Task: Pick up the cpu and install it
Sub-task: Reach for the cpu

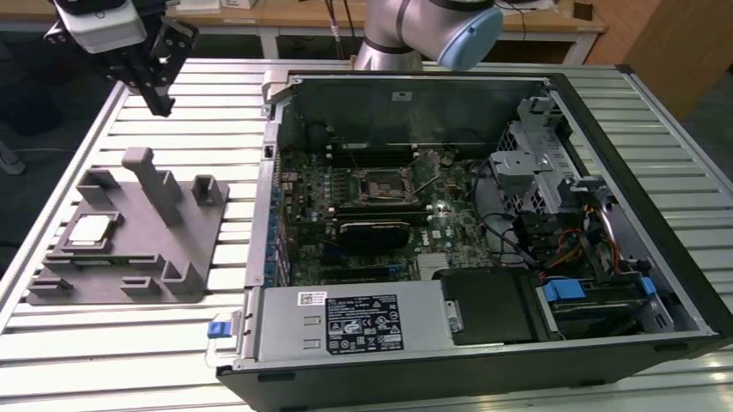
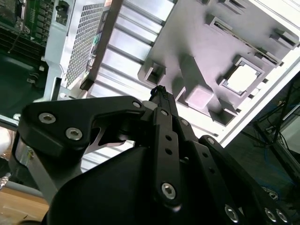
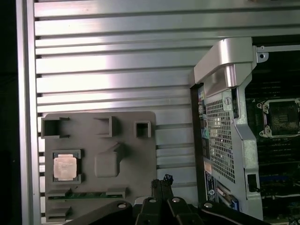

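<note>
The cpu (image 1: 92, 230) is a small silver-topped square lying flat in a recess of the grey plastic tray (image 1: 172, 257), at the exterior view's left. It also appears in both wrist views, cpu (image 2: 243, 77) and cpu (image 3: 64, 166), still seated in the tray (image 3: 101, 126). My gripper (image 1: 164, 107) hangs high above the table, near the tray's far right corner and well apart from the cpu. Its black fingers meet at the tips, gripper (image 2: 161, 91) and gripper (image 3: 163, 180), shut with nothing between them. The black socket frame (image 1: 382, 183) sits on the motherboard inside the open computer case.
The tray carries a tall upright post (image 1: 143, 180) and several low blocks. The open case (image 1: 275, 94) stands on the slatted metal table (image 1: 172, 94), its side wall rising just right of the tray. Inside are a small silver heatsink (image 1: 372, 230), a power supply (image 1: 355, 322) and a drive cage (image 1: 538, 163).
</note>
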`<act>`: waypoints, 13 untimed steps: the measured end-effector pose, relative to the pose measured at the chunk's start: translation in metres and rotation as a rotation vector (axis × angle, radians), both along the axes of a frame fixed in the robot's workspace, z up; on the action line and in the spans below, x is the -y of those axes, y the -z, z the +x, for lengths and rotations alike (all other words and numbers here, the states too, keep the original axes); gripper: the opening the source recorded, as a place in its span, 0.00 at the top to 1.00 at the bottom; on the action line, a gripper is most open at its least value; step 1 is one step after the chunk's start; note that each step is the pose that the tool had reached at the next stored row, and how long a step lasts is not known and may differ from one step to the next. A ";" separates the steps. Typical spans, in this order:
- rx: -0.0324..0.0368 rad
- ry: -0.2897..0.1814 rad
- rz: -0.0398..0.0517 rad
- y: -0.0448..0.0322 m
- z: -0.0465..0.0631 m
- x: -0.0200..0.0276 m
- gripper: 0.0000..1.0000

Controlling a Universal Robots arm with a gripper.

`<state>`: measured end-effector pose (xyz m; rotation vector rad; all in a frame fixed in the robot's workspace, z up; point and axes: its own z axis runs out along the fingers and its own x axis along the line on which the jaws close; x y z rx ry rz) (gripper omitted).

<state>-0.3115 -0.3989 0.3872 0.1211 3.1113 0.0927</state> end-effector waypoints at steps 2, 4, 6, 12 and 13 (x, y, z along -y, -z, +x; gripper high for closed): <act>0.0000 0.000 0.0000 0.0016 -0.003 0.0000 0.89; 0.0001 0.000 0.0001 0.0037 -0.007 0.0000 0.89; 0.0001 0.000 0.0001 0.0062 -0.010 0.0000 0.89; -0.0001 0.000 0.0000 0.0134 -0.021 0.0000 0.89; 0.0000 0.000 0.0000 0.0144 -0.023 0.0000 0.89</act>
